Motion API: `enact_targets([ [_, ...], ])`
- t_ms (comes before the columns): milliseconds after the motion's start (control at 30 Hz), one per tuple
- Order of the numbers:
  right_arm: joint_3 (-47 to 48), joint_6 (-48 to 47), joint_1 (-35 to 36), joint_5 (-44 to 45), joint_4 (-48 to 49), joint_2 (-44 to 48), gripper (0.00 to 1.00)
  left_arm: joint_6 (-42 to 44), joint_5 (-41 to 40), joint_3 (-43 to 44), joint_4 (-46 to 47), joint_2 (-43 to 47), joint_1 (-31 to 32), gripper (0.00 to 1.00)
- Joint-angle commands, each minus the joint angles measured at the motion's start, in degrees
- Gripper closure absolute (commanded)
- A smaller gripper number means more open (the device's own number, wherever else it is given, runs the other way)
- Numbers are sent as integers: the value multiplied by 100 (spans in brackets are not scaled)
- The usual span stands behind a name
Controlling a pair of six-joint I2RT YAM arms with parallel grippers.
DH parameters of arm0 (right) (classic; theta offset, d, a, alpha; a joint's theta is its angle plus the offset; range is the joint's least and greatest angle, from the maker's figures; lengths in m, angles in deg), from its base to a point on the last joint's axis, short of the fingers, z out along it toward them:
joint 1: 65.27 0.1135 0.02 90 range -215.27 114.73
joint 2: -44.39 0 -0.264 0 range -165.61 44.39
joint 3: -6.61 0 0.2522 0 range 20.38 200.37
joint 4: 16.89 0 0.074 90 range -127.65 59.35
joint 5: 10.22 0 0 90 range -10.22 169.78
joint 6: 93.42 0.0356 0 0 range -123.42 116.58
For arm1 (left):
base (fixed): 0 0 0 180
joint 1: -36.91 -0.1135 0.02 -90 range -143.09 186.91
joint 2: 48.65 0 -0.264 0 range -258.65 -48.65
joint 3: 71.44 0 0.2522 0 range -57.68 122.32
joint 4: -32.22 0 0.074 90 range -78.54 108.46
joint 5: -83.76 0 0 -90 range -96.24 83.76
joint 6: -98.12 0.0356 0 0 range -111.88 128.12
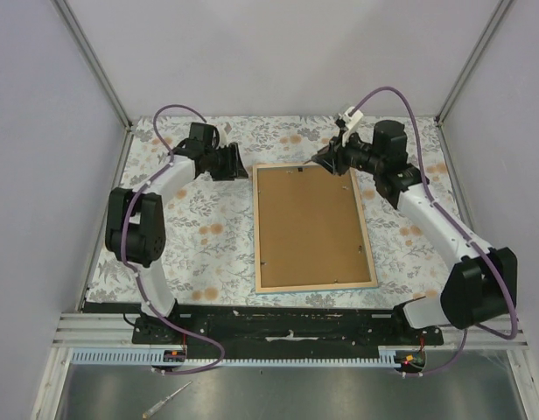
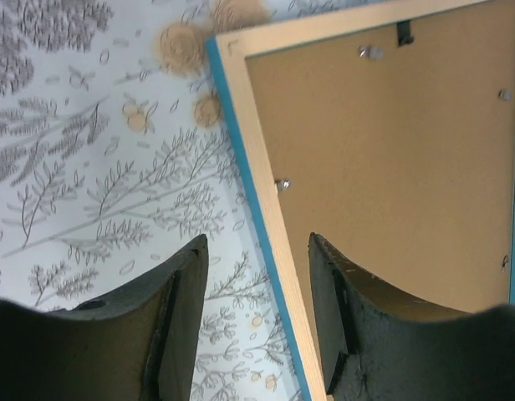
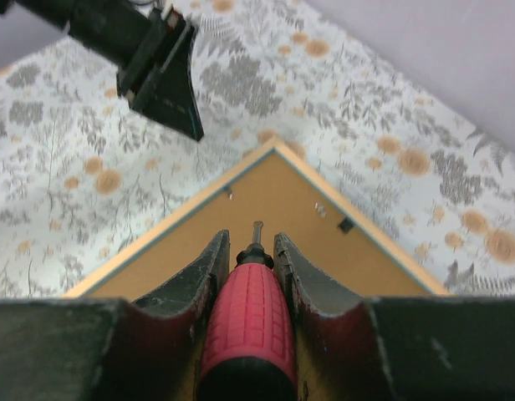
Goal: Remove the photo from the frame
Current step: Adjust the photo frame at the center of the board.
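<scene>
Top external, photo (image 1: pixel 311 223) face-down in frame (image 1: pixel 315 284), print side hidden

Top camera's up high behind the rig, looking down on the whole worktop (image 1: pixel 186 254). Left wrist view hangs close over the frame (image 2: pixel 247 134), far-left corner in shot, facing down. Right wrist view skims low across that same corner, left pincer (image 3: pixel 175 98) beyond, probably pointing leftward. All three share that corner.

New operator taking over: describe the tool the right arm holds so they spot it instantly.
Find the face-down frame mid-table. Above its far edge the right pincer grips the screwdriver: its ribbed red handle is the only red among black fingers.
</scene>
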Motion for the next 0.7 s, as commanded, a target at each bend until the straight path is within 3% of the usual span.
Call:
enact_targets([
  [0,757,672,115,-22,1073,-698,100,359,189,706,200,-563,83,42],
  [267,1591,595,686,329,723,-1955,100,667,155,2228,-169,-1865,83,43],
  [667,3113,532,863,523,-728,-3177,100,719,225,2624,-389,-2252,109,43],
])
